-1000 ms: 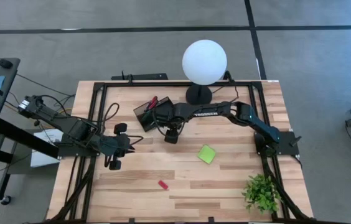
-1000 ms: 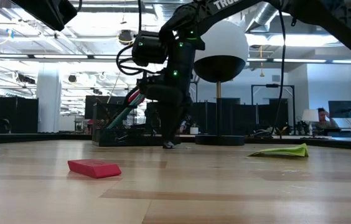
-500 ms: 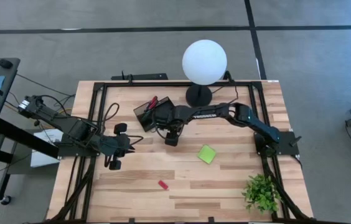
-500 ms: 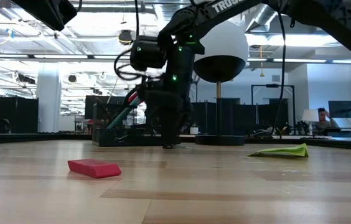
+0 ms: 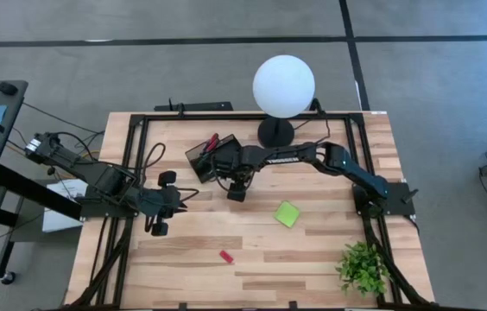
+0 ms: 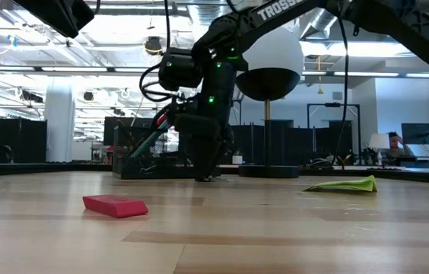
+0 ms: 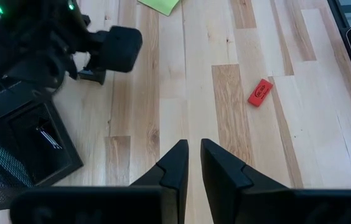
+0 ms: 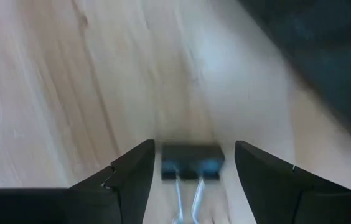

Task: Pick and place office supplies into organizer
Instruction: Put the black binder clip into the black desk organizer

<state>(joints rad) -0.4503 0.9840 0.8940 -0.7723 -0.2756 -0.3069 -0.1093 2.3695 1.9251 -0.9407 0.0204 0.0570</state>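
Progress: partly done, by the look of it; several supplies already stand in the organizer, while 3 items lie outside it on the light wooden slatted table (image 5: 313, 250).
Organizer: small black rectangular compartment tray (image 5: 202, 160), toward the table's far side, left of the white globe lamp on a round black base (image 5: 283, 84).
Organizer contents: red-handled scissors (image 5: 211, 142) stick out of the far end; thin pens (image 6: 156, 133) in teal and pink lean out of it in the low view; exact compartments cannot be told.
Left over, item 1: black binder clip with wire handles (image 8: 192, 160), on the wood just beside the organizer, between the right gripper's fingers.
Left over, item 2: lime-green square sticky-note pad (image 5: 287, 214), well apart from the tray, nearer the table's middle.
Left over, item 3: small flat red piece (image 5: 225, 257), near the front edge.
Right gripper (image 8: 191, 163): low over the table beside the organizer, jaws spread wide on either side of the clip, not yet gripping.
Left gripper (image 7: 193, 163): parked at the table's left side, fingers narrow, holding nothing.
Bystander: small green leafy plant (image 5: 363, 268), front right corner.
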